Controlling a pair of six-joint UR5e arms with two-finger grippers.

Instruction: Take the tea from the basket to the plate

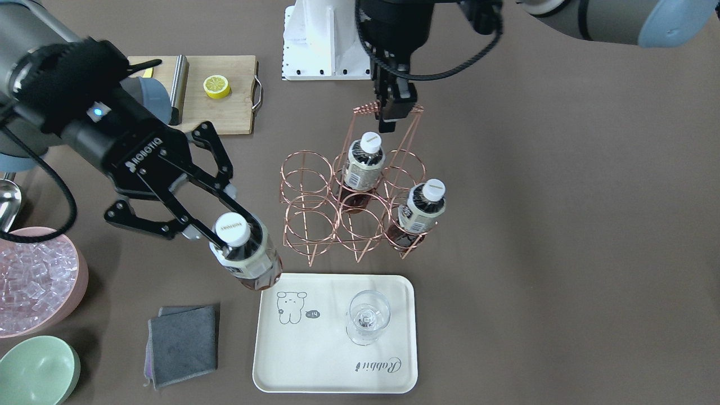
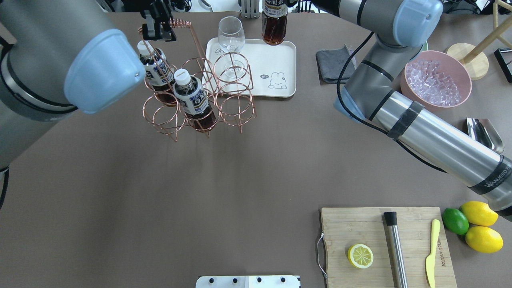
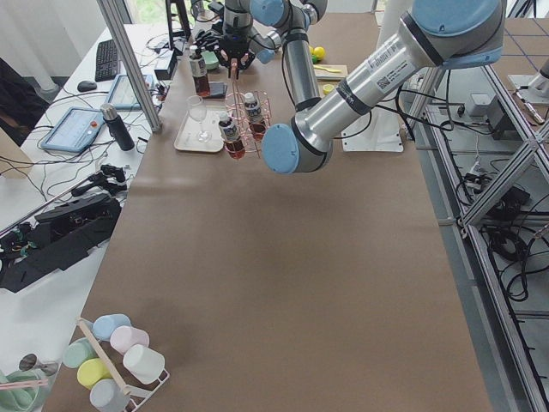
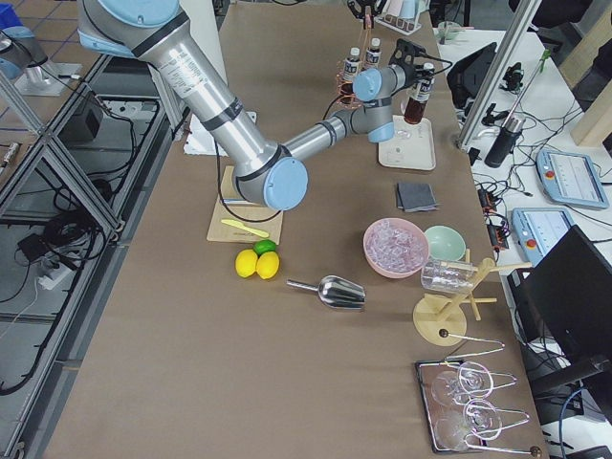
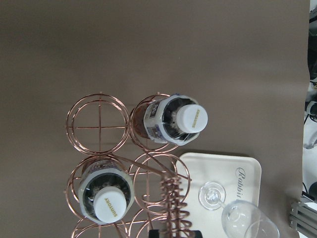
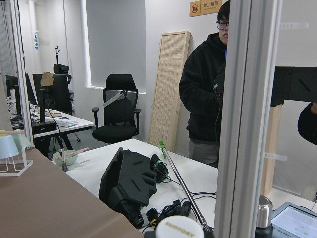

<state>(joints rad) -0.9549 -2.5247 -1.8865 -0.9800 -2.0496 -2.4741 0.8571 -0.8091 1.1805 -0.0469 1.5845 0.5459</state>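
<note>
My right gripper point(image 1: 236, 230) is shut on a tea bottle point(image 1: 250, 261) just below its white cap. It holds the bottle upright in the air over the plate's point(image 1: 315, 365) corner by the bear print. In the overhead view the bottle point(image 2: 274, 28) hangs over the plate's point(image 2: 280, 60) far edge. Its cap point(image 6: 179, 227) shows in the right wrist view. The copper wire basket point(image 1: 306, 191) stands behind the plate with two more tea bottles point(image 1: 364, 163) point(image 1: 421, 214) in its cells. My left gripper point(image 1: 394, 115) is shut on the basket's coiled handle point(image 5: 173, 218).
A clear stemmed glass point(image 1: 367, 318) stands on the plate's right half. A grey cloth point(image 1: 183, 343), a mint bowl point(image 1: 36, 371) and a pink bowl of ice point(image 1: 34, 281) lie to the plate's left. A cutting board point(image 1: 225, 107) with a lemon half is behind.
</note>
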